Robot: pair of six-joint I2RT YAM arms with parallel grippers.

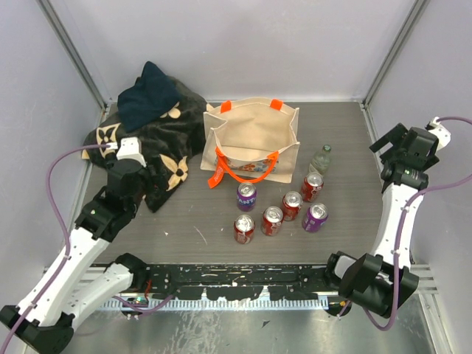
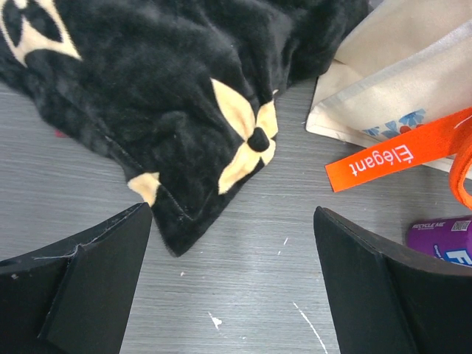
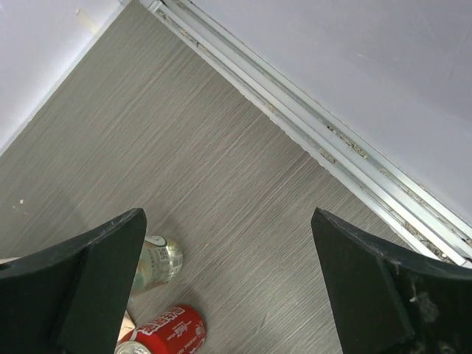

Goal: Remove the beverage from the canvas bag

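**A:** Where is our bag?

**B:** The bag (image 1: 251,136) stands up in the middle of the table (image 1: 346,140). Its mouth faces up, so we can reach in from above. One orange handle (image 1: 243,168) hangs down the front, out of the way.

**A:** Do we see a drink inside?

**B:** No. From the top we see only the beige inside. Six cans (image 1: 272,220) stand at the bag's 5 o'clock, and a bottle (image 1: 320,159) stands at its 3 o'clock. We think the job is nearly done, or done.

**A:** What are our hands doing?

**B:** Our left gripper (image 2: 232,214) is wide open and holds nothing. It looks down at the edge of the blanket (image 2: 184,110), with the bag at its 2 o'clock. The blanket lies at the bag's 9 o'clock.

**A:** And the other one?

**B:** Our right gripper (image 3: 227,217) is wide open too, with nothing in it. It hangs over bare table at the bag's 3 o'clock, well apart. We think both arms sit out to the sides so the bag's mouth is free.
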